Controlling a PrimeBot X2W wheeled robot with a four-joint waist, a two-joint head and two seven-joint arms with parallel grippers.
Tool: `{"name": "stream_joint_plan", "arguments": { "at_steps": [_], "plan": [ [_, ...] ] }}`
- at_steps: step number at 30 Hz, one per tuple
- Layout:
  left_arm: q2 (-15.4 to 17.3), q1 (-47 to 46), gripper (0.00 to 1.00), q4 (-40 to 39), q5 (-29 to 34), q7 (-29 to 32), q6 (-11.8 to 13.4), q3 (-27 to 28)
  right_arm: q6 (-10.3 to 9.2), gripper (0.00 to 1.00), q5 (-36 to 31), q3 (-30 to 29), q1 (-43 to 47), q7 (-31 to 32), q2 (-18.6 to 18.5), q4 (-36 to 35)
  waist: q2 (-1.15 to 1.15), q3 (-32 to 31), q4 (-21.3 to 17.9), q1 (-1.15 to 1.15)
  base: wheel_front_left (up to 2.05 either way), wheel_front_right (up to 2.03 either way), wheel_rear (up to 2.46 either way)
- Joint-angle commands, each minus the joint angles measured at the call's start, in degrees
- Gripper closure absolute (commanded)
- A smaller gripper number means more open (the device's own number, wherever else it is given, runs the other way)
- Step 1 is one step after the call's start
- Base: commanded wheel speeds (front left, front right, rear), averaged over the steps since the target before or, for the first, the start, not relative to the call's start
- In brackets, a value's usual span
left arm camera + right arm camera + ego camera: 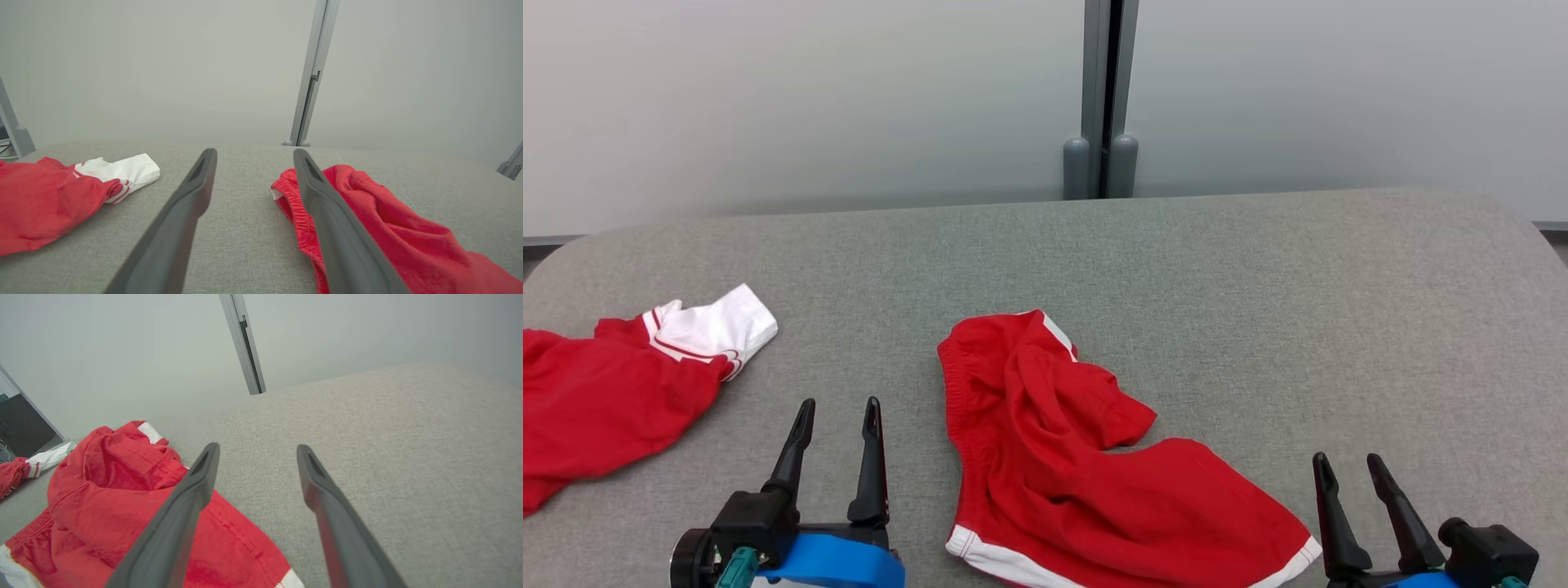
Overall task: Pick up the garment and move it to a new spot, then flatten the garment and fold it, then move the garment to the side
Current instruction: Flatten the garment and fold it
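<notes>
We count two garments on the grey fabric-covered worktop [1258,327]: crumpled red shorts with white hem trim [1054,474], bunched in the near middle, and a red-and-white garment [613,392] well apart at the left. Our left claw [840,402] and right claw [1347,459] flank the shorts, fingers apart, empty. The left wrist view brings out their gathered waistband [292,208].

The right half of the grey table [1339,310] lay bare, as did the strip between the crumpled red shorts [1054,465] and the red-and-white garment [621,392] at the left (well apart). A wall [809,98] with a grey post [1101,98] closed the far side.
</notes>
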Motion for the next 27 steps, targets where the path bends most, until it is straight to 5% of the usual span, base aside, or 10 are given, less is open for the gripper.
{"name": "stream_joint_plan", "arguments": {
  "at_steps": [1,27],
  "plan": [
    [0.0,0.6,0.00,-0.2,0.3,-0.2,-0.2,0.2,0.03,0.00,-0.3,-0.3,-0.9,-0.2,-0.1,-0.4,0.00,-0.3,0.0,0.00,0.00,0.00,0.00],
    [1.2,5.9,0.00,-2.5,6.3,-0.2,-0.9,4.8,0.03,0.00,-9.1,0.9,4.0,-0.2,0.1,-6.1,0.00,-4.1,2.9,0.00,0.00,0.00,0.00]
  ]
}}
